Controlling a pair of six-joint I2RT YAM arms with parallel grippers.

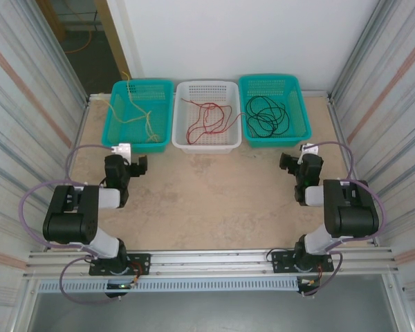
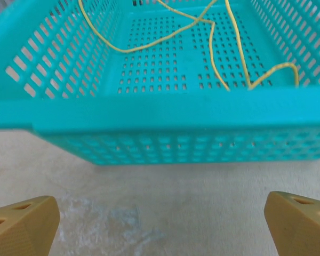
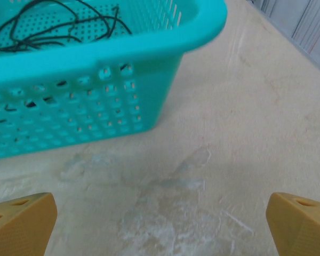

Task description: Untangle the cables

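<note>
Lying in separate baskets (image 1: 206, 146), yellow cables (image 2: 288, 64), red cables (image 1: 211, 114), black cables (image 1: 266, 117)

White back wall (image 1: 263, 34), ribbed metal side panels (image 1: 21, 104), pale beige tabletop (image 1: 214, 200), even light

L arm (image 1: 75, 216) folded up, elbow back near its base, forearm running fwd, wrist roughly level. L gripper (image 1: 140, 166) points fwd and a bit inward, jaws spread wide, nothing betw them. L wrist view: yellow fingers (image 2: 21, 224) sit in the two bottom corners, far apart. R arm (image 1: 349, 207) in a mirror pose, elbow tucked by base, forearm fwd. R gripper (image 1: 288, 163) angled inward, jaws fully spread, empty. R wrist view: yellow fingertips (image 3: 21, 221) at lower corners. Grippers well apart, one per side.
</note>
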